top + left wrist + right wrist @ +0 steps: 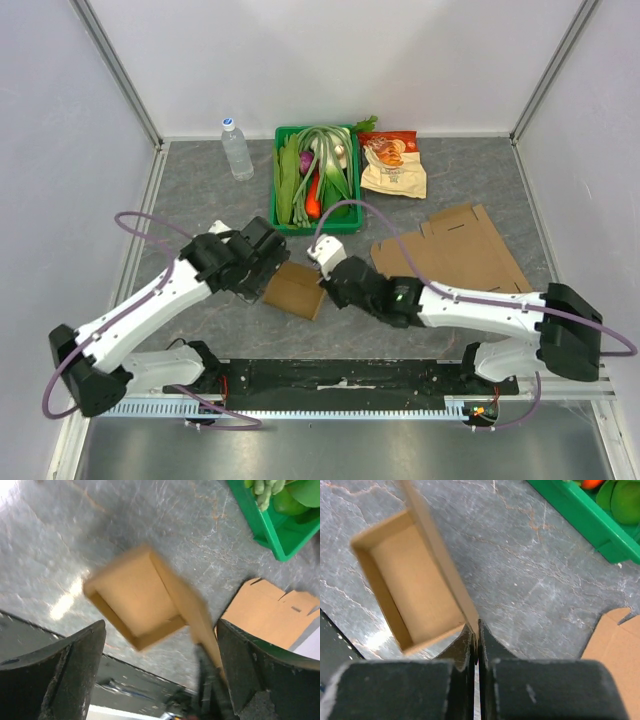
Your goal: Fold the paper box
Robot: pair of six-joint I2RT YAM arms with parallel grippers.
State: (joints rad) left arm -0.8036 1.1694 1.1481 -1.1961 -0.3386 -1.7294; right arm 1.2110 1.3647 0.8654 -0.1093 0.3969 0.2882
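right gripper (475,632) clamped on flap (440,565) of paper box (412,587), left gripper (160,650) spread wide, off box; risk: single thin pinch, box swings or flap slips out

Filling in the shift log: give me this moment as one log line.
left gripper: open, facing box | right gripper: shut on box flap | box: tray shape, top open | spare cardboard: flat, untouched
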